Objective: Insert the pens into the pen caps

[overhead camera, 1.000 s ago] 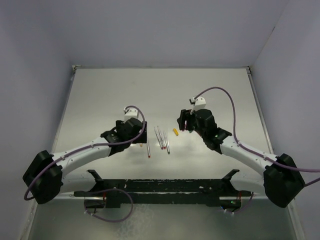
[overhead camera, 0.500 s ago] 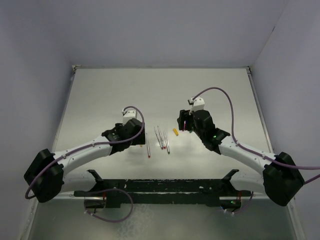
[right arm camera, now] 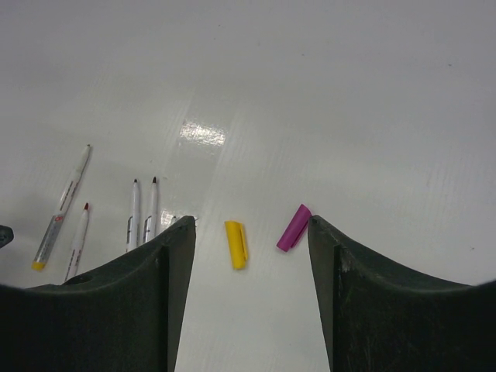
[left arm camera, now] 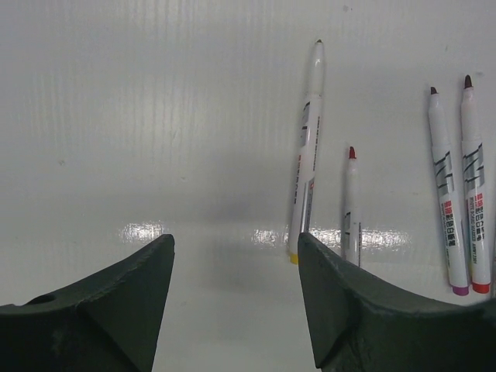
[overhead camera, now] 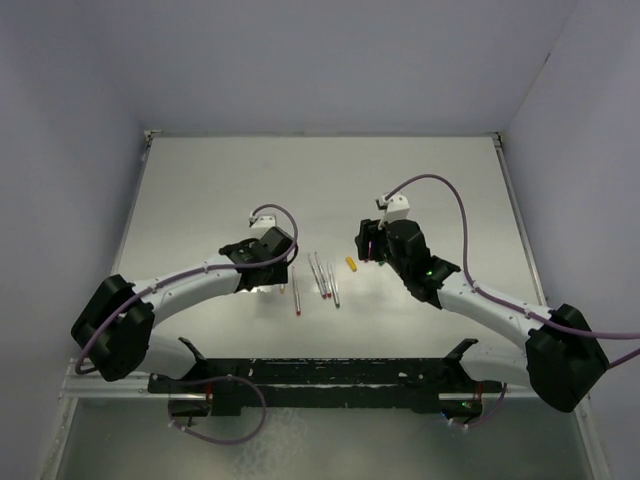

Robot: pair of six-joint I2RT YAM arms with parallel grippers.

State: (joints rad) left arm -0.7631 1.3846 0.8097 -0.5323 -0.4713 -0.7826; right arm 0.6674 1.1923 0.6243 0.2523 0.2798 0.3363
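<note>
Moved since earlier: the left arm is swung inward, its dark shoulder block now higher and nearer the middle, and the left hand (left arm camera: 235, 267) is carried a little farther up the counter (overhead camera: 200, 190). The right arm is barely shifted.
Left hand: held open, with nothing between the fingers; only bare counter is seen under the gap.
Pens (overhead camera: 322, 278): four are seen lying uncapped ahead of the left hand. The yellow-ended pen (left arm camera: 307, 155) is nearest the gap, the red-tipped pen (left arm camera: 350, 201) is just beside it, and two more (left arm camera: 445, 186) are laid side by side farther right.
Right hand (right arm camera: 249, 260): held open, gripping nothing.
Caps: the yellow cap (right arm camera: 236, 244) and the purple cap (right arm camera: 294, 228) are seen on the counter within the gap of the right hand, apart from each other and to the right of the pens.
</note>
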